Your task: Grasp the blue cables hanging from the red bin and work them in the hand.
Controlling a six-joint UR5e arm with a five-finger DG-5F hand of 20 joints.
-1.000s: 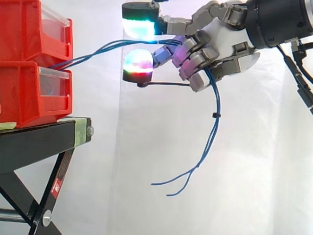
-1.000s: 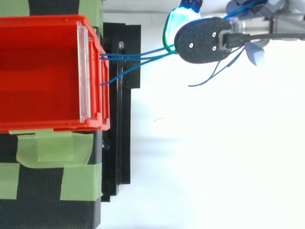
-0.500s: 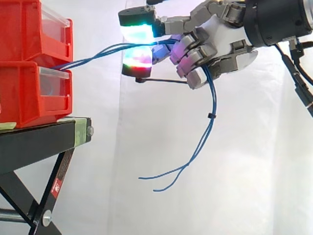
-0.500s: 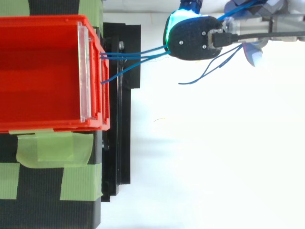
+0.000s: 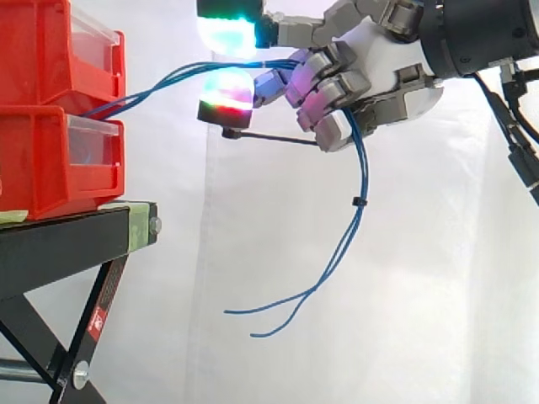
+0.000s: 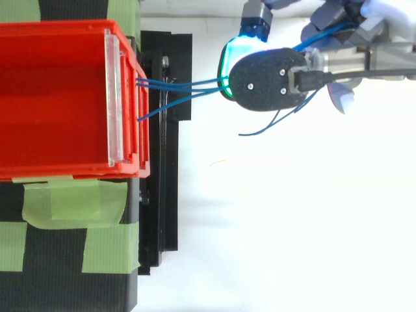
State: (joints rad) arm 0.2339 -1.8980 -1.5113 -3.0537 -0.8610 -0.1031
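Thin blue cables (image 5: 168, 80) run from between the stacked red bins (image 5: 59, 109) rightward into my hand (image 5: 370, 71). The hand is at upper right in the side view, its fingers curled round the cables, with glowing fingertips (image 5: 226, 93) stretched toward the bins. Below the hand the cables hang in a bundle (image 5: 358, 210) held by a small black tie, and their loose ends (image 5: 269, 318) splay left. From above, the cables (image 6: 182, 84) leave the bin (image 6: 58, 97) front and pass under a black fingertip back (image 6: 270, 79).
The bins rest on a black stand (image 5: 76, 244) with green tape strips (image 6: 71, 201). A white curtain hangs behind. Open space lies below and to the right of the hand.
The hand has shifted slightly toward the bins. The fingertips have closed in on the cables, and the hanging loose ends have swung further left.
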